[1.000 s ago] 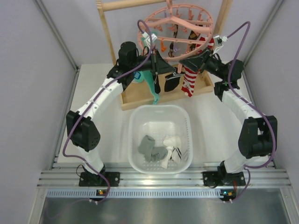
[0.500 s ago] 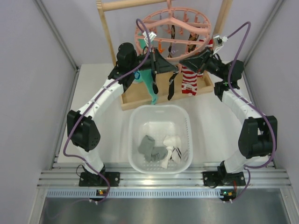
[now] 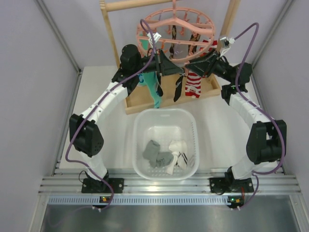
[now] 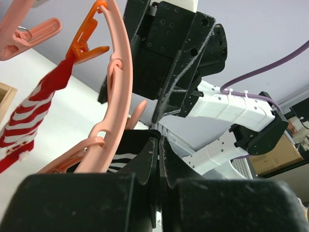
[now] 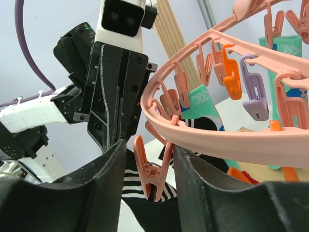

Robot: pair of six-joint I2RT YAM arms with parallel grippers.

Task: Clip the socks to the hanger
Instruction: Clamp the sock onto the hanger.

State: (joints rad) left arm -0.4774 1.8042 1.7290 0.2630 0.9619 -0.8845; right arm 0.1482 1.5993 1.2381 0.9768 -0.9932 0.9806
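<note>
Both arms are reaching up under the pink hanger [image 3: 174, 19], which hangs from the wooden rack [image 3: 145, 104] at the far side of the desk [image 3: 217, 125]. They meet there because the job takes two: one offers the cloth, the other works the peg.

The right pincer [image 5: 149, 150] has a finger on each handle of a pink peg [image 5: 152, 171] on the outer ring, opening now, I'd say to let it go. The handles look splayed, so the squeeze seems to be easing off.

The left pincer [image 4: 159, 145] has its fingers pressed almost together, and I judge it is nipping the top of the black sock [image 3: 179, 88] to hold it in place at that peg.

From above, the sock dangles between the two pincers, beside a teal sock [image 3: 154, 92] and a red striped sock [image 3: 193, 86] hanging from the ring. More socks wait in the basket [image 3: 140, 121], so the task is far from finished.

Only the right wrist view shows the peg framed by the fingers, with white-striped black cloth just under it. The left wrist view shows how tightly that pincer is shut, but the ring hides the peg
</note>
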